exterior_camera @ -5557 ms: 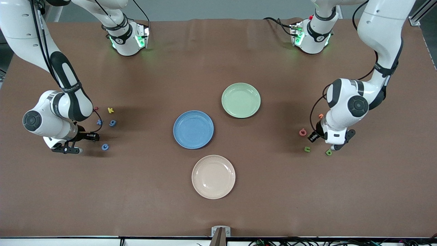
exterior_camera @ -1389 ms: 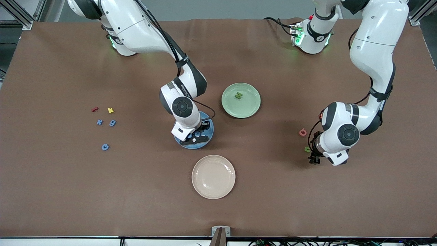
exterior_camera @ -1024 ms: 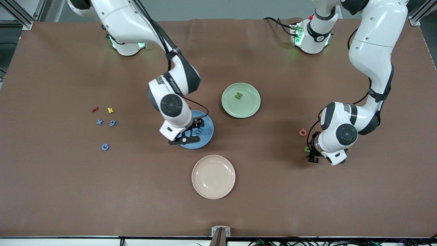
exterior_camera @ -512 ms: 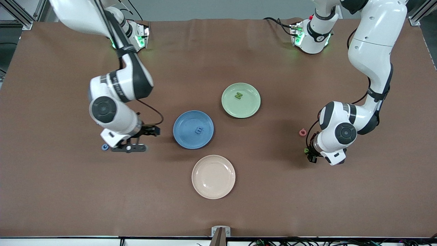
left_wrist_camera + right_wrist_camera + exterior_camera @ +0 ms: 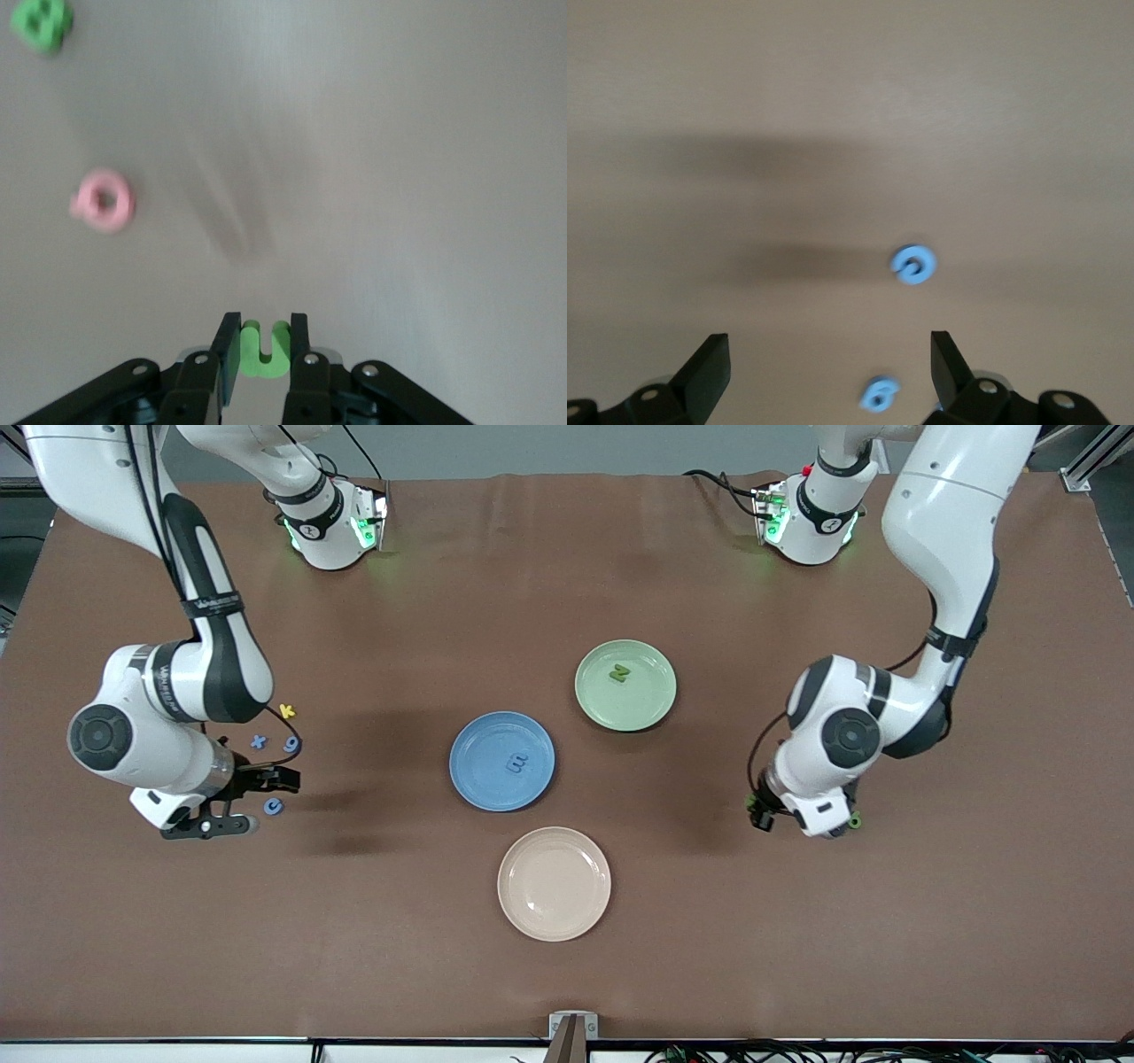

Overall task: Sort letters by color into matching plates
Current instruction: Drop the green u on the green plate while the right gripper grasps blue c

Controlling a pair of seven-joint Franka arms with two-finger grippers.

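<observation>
The blue plate [image 5: 478,779] holds a blue letter m [image 5: 516,762]. The green plate [image 5: 651,700] holds a green letter N [image 5: 619,674]. My left gripper [image 5: 759,815] [image 5: 264,341] is shut on a green letter U [image 5: 264,348], above the table toward the left arm's end. My right gripper [image 5: 237,804] [image 5: 828,367] is open and empty over the loose blue letters. Blue c [image 5: 274,806], blue g [image 5: 291,744] and blue x [image 5: 258,741] lie beside it. The right wrist view shows two blue letters, one [image 5: 913,264] ahead and one [image 5: 878,394] between the fingers.
A cream plate [image 5: 554,883] lies nearer the front camera than the blue one. A yellow k [image 5: 286,710] lies by the blue letters. A green letter [image 5: 853,821] [image 5: 41,21] and a pink one [image 5: 103,200] lie near the left gripper.
My right gripper left the blue m in the blue plate and swung back to the blue letters. My left gripper took the green U and moved toward the plates.
</observation>
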